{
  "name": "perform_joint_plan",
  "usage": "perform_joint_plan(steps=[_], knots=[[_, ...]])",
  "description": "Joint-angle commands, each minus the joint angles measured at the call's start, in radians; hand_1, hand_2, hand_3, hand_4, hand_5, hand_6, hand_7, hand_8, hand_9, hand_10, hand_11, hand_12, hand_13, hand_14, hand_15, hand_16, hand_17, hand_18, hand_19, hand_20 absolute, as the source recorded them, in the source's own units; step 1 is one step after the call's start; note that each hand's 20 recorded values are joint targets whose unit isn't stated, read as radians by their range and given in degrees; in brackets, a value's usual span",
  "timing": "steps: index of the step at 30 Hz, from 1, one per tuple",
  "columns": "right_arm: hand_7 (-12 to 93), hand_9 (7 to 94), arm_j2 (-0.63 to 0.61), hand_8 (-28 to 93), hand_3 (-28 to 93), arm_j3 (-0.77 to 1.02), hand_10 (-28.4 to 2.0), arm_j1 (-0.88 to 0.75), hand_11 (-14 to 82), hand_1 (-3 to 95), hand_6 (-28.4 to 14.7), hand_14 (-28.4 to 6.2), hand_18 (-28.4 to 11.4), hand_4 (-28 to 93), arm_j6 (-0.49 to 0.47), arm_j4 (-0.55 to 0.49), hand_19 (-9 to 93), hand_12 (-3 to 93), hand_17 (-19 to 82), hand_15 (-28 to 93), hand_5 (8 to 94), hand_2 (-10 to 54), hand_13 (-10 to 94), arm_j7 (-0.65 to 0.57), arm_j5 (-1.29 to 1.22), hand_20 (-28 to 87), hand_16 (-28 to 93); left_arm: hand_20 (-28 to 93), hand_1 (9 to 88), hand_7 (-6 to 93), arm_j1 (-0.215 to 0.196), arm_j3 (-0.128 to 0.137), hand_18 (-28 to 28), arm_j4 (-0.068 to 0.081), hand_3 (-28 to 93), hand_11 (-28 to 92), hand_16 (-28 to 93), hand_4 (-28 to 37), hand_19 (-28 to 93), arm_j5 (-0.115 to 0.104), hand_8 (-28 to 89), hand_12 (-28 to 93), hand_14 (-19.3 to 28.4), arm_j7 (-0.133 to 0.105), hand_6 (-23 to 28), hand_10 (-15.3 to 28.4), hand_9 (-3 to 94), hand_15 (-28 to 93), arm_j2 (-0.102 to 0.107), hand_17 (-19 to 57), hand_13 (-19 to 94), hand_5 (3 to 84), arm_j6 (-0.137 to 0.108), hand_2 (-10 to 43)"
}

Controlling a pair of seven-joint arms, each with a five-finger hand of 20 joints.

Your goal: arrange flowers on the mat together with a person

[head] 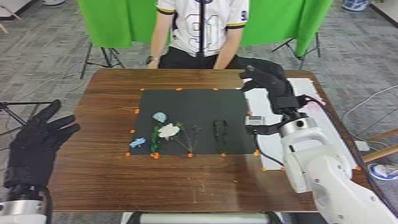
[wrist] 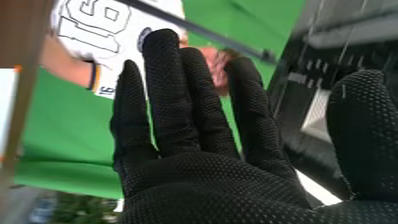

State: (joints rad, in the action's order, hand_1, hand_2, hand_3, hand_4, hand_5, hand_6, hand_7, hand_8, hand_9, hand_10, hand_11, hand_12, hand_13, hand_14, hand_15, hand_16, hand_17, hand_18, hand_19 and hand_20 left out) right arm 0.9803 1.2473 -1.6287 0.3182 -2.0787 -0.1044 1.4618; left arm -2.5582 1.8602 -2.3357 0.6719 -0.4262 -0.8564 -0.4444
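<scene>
Flowers (head: 169,131) lie on the mat (head: 191,107), centre of the head view, stems mostly downward, likely to suggest growing. Right hand (head: 268,84), upper right, and left hand (head: 34,134), left edge, are empty, fingers apart, presumably sparing the layout.

We hold our left hand (head: 34,145) open beside the left edge of the worktop (head: 102,172), fingers spread. Our right arm (head: 315,155) extends along the right edge, and our right hand (head: 273,86) is open near the far right corner, fingers straight, thumb apart
</scene>
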Motion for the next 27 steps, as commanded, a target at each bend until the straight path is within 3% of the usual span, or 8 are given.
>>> perform_joint_plan(steps=[1,6,8,11,13,27], knots=[[13,47.7,0.014,-11,73,0.159,-19.8,-0.22,19.3,17.3,-2.2,-20.3,-22.1,-25,-0.028,0.01,57,15.4,8,61,45.8,7.4,41,0.021,-0.22,16,8,13,14.7,16.7,-0.015,0.008,20.3,0.002,78,32,-11,-28.3,48,0.021,-11,10,24.8,0.007,5.1,18.5,31.0,60,-0.014,-11.1,20,30.2,0.018,5.9],[13,46.2,0.022,-11,74,0.233,-19.7,-0.272,17.9,16.1,-1.8,-21.0,-22.1,-26,-0.044,0.012,55,15.3,7,60,45.2,7.3,39,0.063,-0.293,17,8,13,14.5,16.4,-0.012,0.005,19.7,0.004,78,32,-11,-28.3,47,0.07,-11,11,24.8,0.047,4.9,18.1,31.0,59,-0.011,-11.6,20,30.2,0.01,5.9],[13,46.2,0.022,-10,74,0.246,-19.7,-0.281,17.7,16.1,-1.7,-21.1,-22.2,-26,-0.044,0.009,55,15.4,7,59,45.2,7.3,39,0.064,-0.299,18,8,14,14.9,16.5,-0.01,0.001,20.0,0.006,78,32,-11,-28.3,47,0.045,-11,11,25.2,0.035,5.0,18.5,31.5,61,-0.007,-11.3,21,30.4,0.015,6.0],[13,46.1,0.027,-10,74,0.26,-19.6,-0.294,17.5,16.0,-1.6,-21.0,-22.2,-26,-0.042,0.003,54,15.6,7,59,45.2,7.4,39,0.07,-0.316,19,8,15,15.2,16.4,-0.008,-0.001,20.4,0.006,78,32,-11,-28.3,48,0.06,-11,11,25.4,0.039,5.2,18.8,31.9,62,-0.006,-10.9,22,30.6,0.009,6.0],[13,46.2,0.033,-10,74,0.268,-19.5,-0.3,17.6,16.0,-1.6,-21.0,-22.4,-26,-0.053,0.004,54,15.6,7,59,45.2,7.4,39,0.076,-0.319,19,8,15,15.3,16.4,-0.008,-0.003,20.5,0.005,78,32,-11,-28.3,48,0.05,-11,11,25.3,0.034,5.2,18.8,31.9,62,-0.005,-10.8,22,30.6,0.01,6.0],[13,46.5,0.046,-11,74,0.287,-19.3,-0.31,17.6,15.7,-1.3,-21.0,-22.4,-26,-0.057,-0.002,54,15.7,6,59,45.1,7.4,40,0.084,-0.326,21,9,16,16.8,16.6,0.004,-0.024,21.0,-0.001,78,33,-12,-28.3,49,0.046,-11,11,25.3,0.043,6.0,18.9,31.7,62,0.0,-9.7,21,31.2,-0.006,6.4]])
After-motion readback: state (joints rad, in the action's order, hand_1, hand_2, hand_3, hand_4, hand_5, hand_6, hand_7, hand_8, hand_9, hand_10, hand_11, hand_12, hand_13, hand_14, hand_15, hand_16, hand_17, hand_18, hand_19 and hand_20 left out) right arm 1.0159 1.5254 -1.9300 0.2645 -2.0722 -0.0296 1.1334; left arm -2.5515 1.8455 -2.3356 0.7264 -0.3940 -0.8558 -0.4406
